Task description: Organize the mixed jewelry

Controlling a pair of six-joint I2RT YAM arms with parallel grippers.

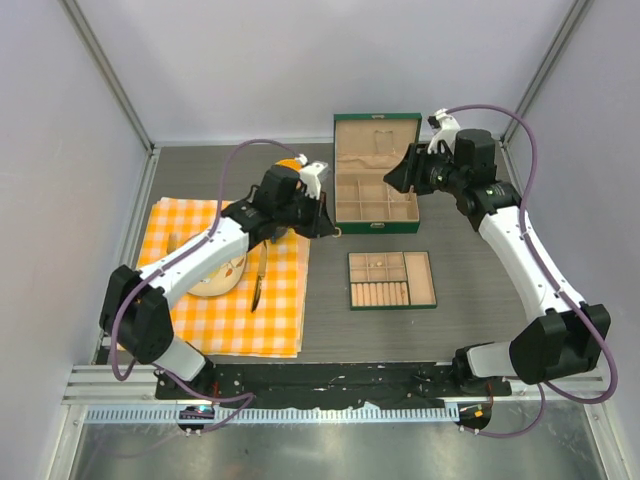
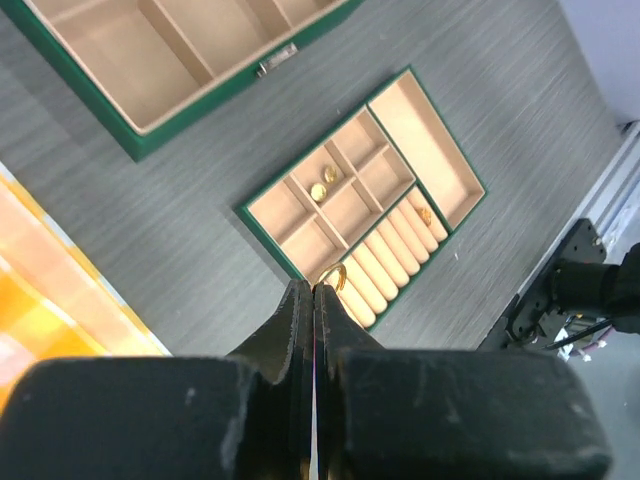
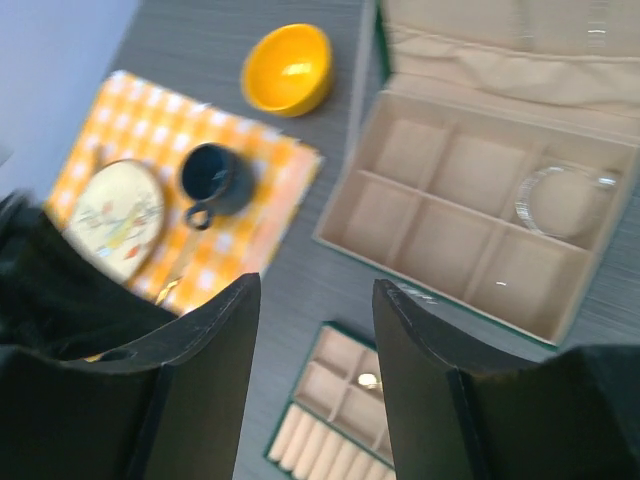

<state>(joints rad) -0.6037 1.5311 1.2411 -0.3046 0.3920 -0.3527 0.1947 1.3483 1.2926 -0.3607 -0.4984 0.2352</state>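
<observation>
Thin silvery wire hoop bracelet (image 3: 565,200) lies in the open green jewelry box (image 3: 440,235), in the compartment at 2 o'clock from its centre. Small gold pieces (image 2: 322,185) sit in the green compartment tray (image 2: 425,140) at the box's 6 o'clock. The right end effector (image 3: 315,290) is open and empty, and the left end effector (image 2: 313,290) is closed. An orange checked cloth (image 1: 270,310) with a dark blue mug (image 3: 212,178) lies at the tray's 9 o'clock.

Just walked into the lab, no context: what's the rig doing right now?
Sorting jewelry. The right gripper hangs open and empty over the open green box, where the wire bracelet lies in one compartment. The left gripper is shut above the table beside the small tray, which holds a few gold pieces. I cannot tell whether it pinches anything.
</observation>
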